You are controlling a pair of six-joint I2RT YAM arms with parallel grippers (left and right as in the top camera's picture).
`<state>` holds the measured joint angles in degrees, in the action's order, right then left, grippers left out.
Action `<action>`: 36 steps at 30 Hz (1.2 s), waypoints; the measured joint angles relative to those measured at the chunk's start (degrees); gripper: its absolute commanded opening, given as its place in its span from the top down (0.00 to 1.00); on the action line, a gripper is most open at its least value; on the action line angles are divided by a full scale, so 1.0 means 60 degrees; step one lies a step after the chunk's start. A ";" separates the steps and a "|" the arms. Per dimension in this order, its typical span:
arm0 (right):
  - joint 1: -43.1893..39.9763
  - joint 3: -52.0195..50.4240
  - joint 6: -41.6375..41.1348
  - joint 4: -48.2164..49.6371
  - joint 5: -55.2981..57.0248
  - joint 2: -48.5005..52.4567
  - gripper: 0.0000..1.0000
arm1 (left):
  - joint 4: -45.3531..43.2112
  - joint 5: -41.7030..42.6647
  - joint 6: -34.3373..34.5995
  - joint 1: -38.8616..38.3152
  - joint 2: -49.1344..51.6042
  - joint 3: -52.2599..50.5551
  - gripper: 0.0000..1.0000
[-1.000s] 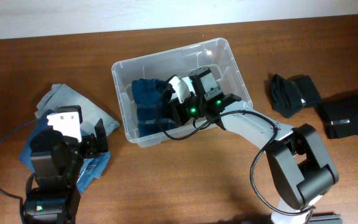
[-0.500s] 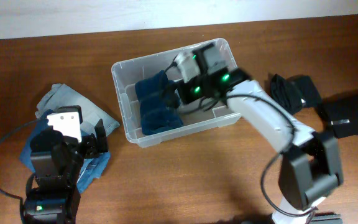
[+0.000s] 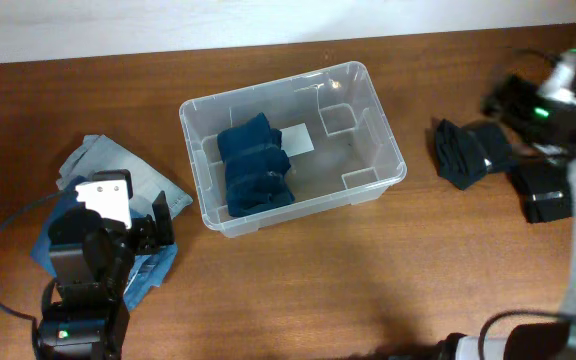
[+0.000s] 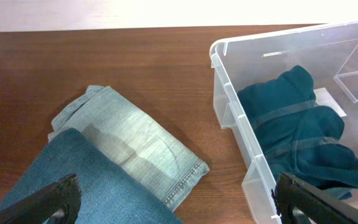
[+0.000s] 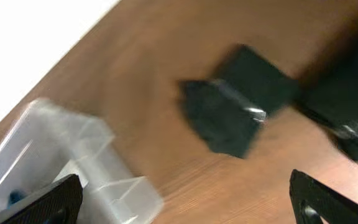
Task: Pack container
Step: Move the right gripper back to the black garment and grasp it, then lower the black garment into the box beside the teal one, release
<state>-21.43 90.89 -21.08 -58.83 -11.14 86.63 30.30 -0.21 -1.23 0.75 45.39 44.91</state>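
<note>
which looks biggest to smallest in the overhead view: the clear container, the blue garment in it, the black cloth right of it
1. container, by far
2. blue garment
3. black cloth, slightly smaller; it merges with other dark items, so that gap is unsure

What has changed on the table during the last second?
The right gripper left the container, where it was at the blue garment, and swung right, over the black clothes; it is open. The garment lies inside, released. The container, the left gripper and the jeans stayed put.
</note>
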 measured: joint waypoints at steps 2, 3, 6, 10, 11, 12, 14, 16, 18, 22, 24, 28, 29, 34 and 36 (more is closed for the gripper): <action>-0.0958 -0.0838 0.0051 0.0492 -0.0627 0.0018 0.02 | -0.0004 0.0000 0.0000 0.0000 0.0000 0.0000 0.01; -0.1264 -0.1297 0.0095 0.0834 -0.0925 0.0029 0.02 | 0.0000 0.0000 0.0000 0.0000 0.0000 0.0000 0.01; -0.1898 -0.2907 0.0266 0.2251 -0.1920 0.0138 0.02 | 0.0000 0.0000 0.0000 0.0000 0.0051 0.0000 0.00; -0.2120 -0.5166 0.0375 0.4441 -0.2947 0.0291 0.02 | 0.0000 0.0000 0.0000 0.0000 0.0240 0.0000 0.01; -0.2120 -0.5734 0.0353 0.5107 -0.3129 0.0328 0.02 | 0.0000 0.0000 0.0000 0.0000 0.0291 0.0000 0.01; -0.2116 -0.6102 0.0302 0.5577 -0.3235 0.0346 0.02 | 0.0004 0.0000 0.0000 0.0000 0.0335 0.0000 0.01; -0.2116 -0.6801 0.0175 0.6528 -0.3406 0.0412 0.02 | 0.0000 0.0000 0.0000 0.0000 0.0441 0.0000 0.01; -0.2120 -0.7297 -0.0066 0.7260 -0.3468 0.0488 0.02 | 0.0000 0.0000 0.0000 0.0000 0.0532 0.0000 0.01; -0.2120 -0.7599 -0.0310 0.7945 -0.3515 0.0634 0.02 | 0.0000 0.0000 0.0000 0.0000 0.0627 0.0000 0.01; -0.2120 -0.7690 -0.0663 0.8765 -0.3552 0.1271 0.02 | 0.0000 0.0000 0.0000 0.0000 0.0765 0.0000 0.01; -0.2120 -0.7708 -0.0841 0.9205 -0.3555 0.1614 0.02 | 0.0004 0.0000 0.0000 0.0000 0.0816 0.0000 0.01; -0.2120 -0.7672 -0.1104 1.0360 -0.3821 0.2291 0.02 | 0.0000 0.0000 0.0000 0.0000 0.0841 0.0000 0.01; -0.2120 -0.7668 -0.1155 1.0633 -0.3923 0.2415 0.02 | 0.0004 0.0000 0.0000 0.0000 0.0849 0.0000 0.01; -0.2106 -0.7581 -0.1355 1.1300 -0.4229 0.2779 0.20 | 0.0004 0.0000 0.0000 0.0000 0.0849 0.0000 0.01; -0.2080 -0.7581 -0.1446 1.1377 -0.4226 0.2892 0.38 | 0.0015 0.0000 0.0000 0.0000 0.0849 0.0000 0.01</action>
<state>-33.91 45.41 -29.76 9.43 -36.49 103.98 30.39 -0.21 -1.23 0.75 50.48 44.91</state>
